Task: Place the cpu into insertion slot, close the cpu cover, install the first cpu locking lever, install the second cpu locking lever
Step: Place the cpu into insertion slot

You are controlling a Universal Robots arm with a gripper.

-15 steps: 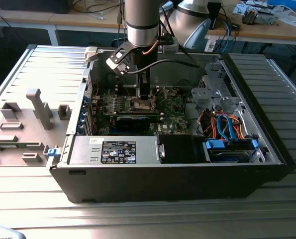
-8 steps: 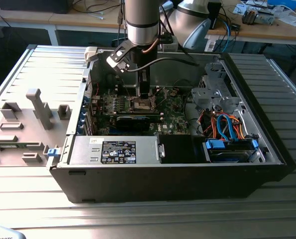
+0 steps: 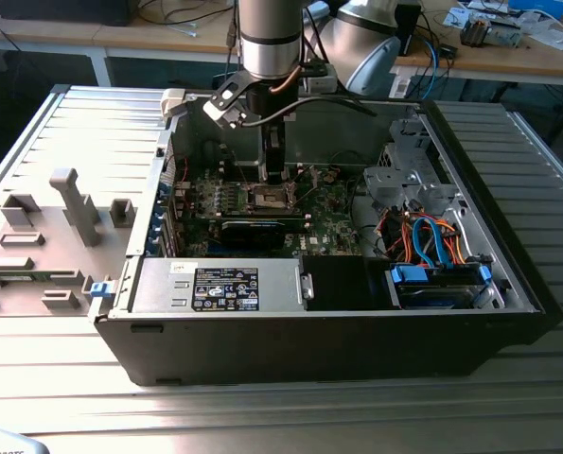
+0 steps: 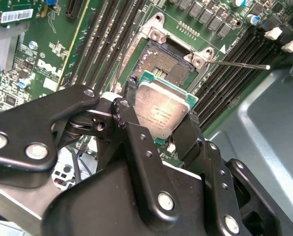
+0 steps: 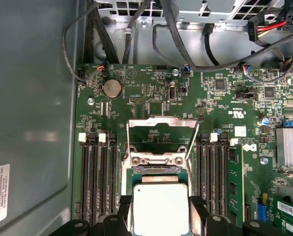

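Jaws of the gripper [image 4: 162, 114] pinch the cpu [image 4: 158, 105] by two opposite edges over the open insertion slot [image 4: 163, 61], cpu cover [image 5: 161, 119] raised, the slot's near part hidden under the chip in the first wrist view.

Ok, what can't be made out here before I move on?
- Near part of the insertion slot: both wrist views, hidden by the cpu held in the jaws.
- Underside of the cpu: faces away in both wrist views.
- Edge of the cpu nearest the wrist: first wrist view, cut off by the picture's edge.
- Gap between cpu and insertion slot: exterior view, too small to judge.
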